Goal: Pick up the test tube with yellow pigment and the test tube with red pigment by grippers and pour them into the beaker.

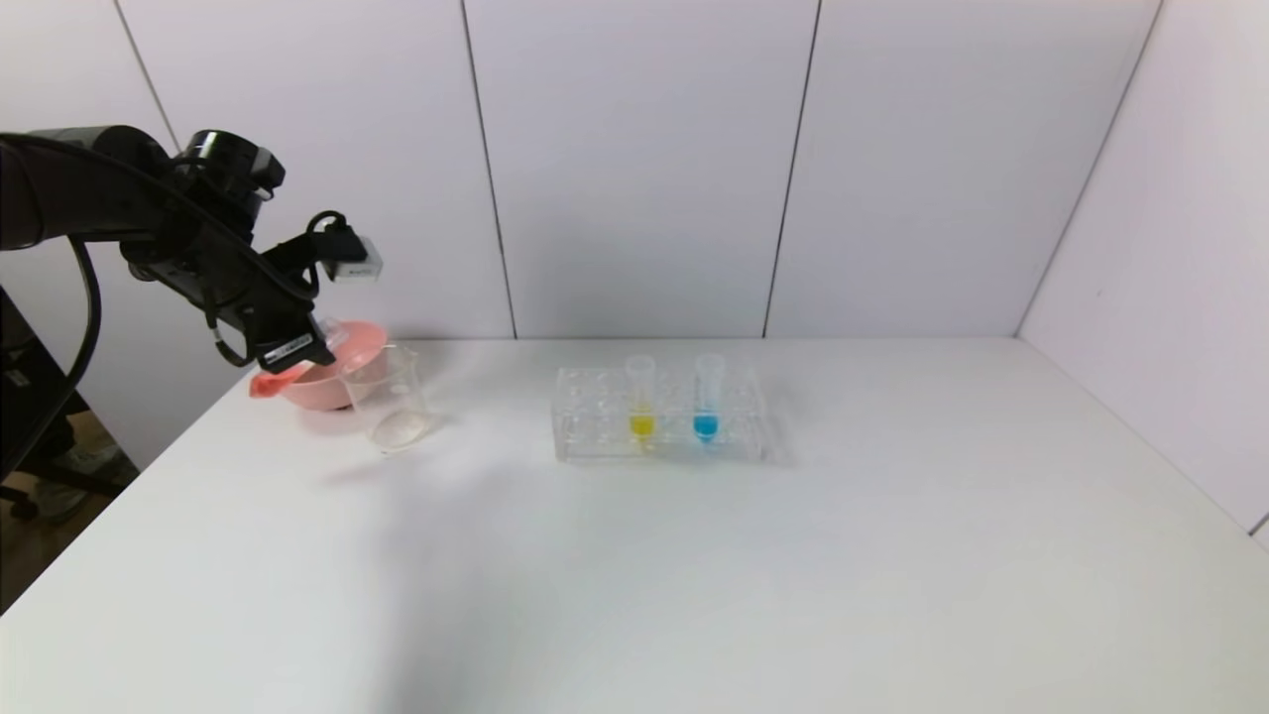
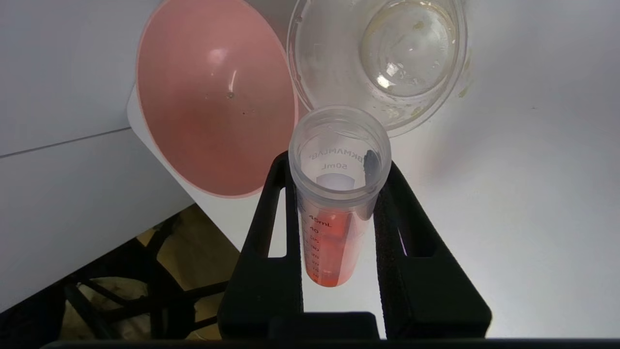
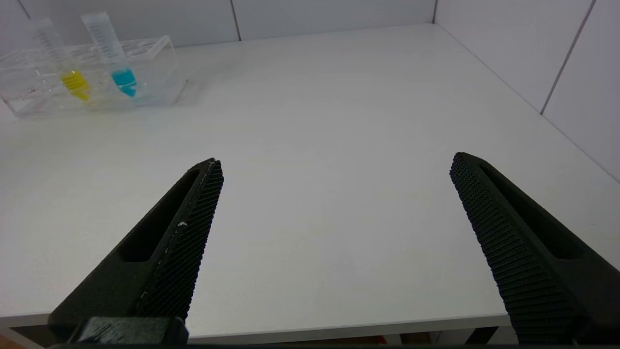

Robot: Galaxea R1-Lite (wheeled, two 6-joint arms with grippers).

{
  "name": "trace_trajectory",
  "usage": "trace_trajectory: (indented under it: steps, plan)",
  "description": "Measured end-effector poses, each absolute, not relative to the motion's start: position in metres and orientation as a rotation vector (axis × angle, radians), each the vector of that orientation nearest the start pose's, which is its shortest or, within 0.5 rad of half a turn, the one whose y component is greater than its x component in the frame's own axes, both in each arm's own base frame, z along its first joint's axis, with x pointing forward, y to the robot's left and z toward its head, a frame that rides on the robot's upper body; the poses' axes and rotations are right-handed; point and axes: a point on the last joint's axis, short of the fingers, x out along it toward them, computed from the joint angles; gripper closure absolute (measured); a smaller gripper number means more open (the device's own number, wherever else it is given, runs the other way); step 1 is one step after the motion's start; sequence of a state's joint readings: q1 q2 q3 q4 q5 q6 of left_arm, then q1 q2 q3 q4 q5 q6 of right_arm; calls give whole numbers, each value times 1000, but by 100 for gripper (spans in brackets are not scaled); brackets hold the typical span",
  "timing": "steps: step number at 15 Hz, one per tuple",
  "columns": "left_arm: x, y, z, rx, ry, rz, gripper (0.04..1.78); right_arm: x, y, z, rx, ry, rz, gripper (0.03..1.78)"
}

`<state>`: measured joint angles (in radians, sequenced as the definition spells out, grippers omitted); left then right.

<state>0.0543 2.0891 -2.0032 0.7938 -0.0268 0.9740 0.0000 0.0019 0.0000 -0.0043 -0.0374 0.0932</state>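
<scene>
- The test tube with red pigment [image 2: 339, 194] looks like clear, slightly frosted plastic with printed volume marks.
- The left gripper [image 2: 336, 232] has matt black plastic fingers [image 2: 271, 242].
- The right gripper [image 3: 334, 169] carries pads [image 3: 193, 232] with a fine rough grid texture.
- The beaker [image 2: 382, 53] is clear and glossy, with smudged residue inside.
- The pink bowl [image 2: 213, 97] is smooth plastic with a soft sheen.
- The tube rack [image 1: 595, 436] is clear, glossy acrylic.
- The table [image 1: 793, 575] is smooth, matt white.

Left hand [image 2: 334, 213] clamped; right hand [image 3: 334, 194] agape
</scene>
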Motion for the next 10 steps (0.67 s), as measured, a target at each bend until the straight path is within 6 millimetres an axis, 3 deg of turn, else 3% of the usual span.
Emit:
trace_trajectory:
  steps: [10]
  plan:
    - [391,-2,242,1083,927,-282,138,-23,-1,76,93,-4,-37,10]
